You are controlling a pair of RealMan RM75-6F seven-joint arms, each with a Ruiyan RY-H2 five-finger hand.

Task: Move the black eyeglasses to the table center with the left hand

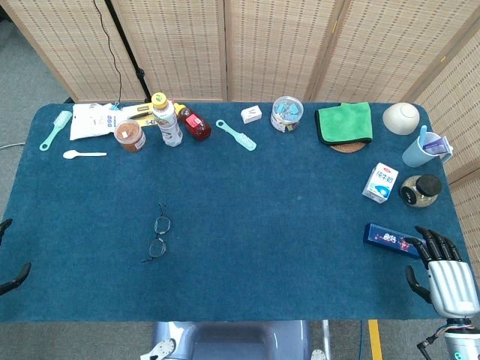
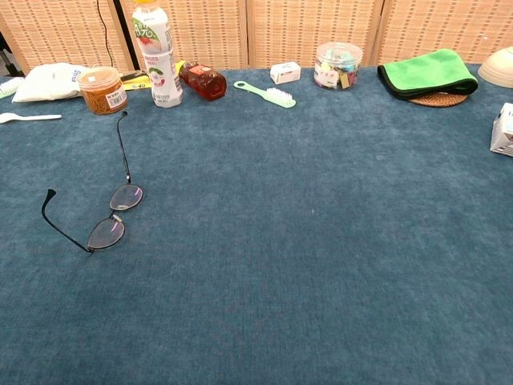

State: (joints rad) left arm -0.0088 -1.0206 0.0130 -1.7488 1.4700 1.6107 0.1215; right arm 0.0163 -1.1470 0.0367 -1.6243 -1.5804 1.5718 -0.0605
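The black eyeglasses (image 1: 158,237) lie unfolded on the blue table, left of the middle; the chest view shows the eyeglasses (image 2: 112,215) with temples spread toward the back and left. Only dark fingertips of my left hand (image 1: 10,276) show at the left edge of the head view, apart from each other, well left of the glasses and holding nothing. My right hand (image 1: 446,276) hovers at the table's front right corner with fingers extended and nothing in it. Neither hand appears in the chest view.
Along the back stand a bottle (image 1: 166,120), an orange-lidded jar (image 1: 130,136), a red bottle (image 1: 196,124), a mint brush (image 1: 236,136), a clip jar (image 1: 286,114) and a green cloth (image 1: 345,122). At right are a milk carton (image 1: 381,182) and a blue box (image 1: 388,240).
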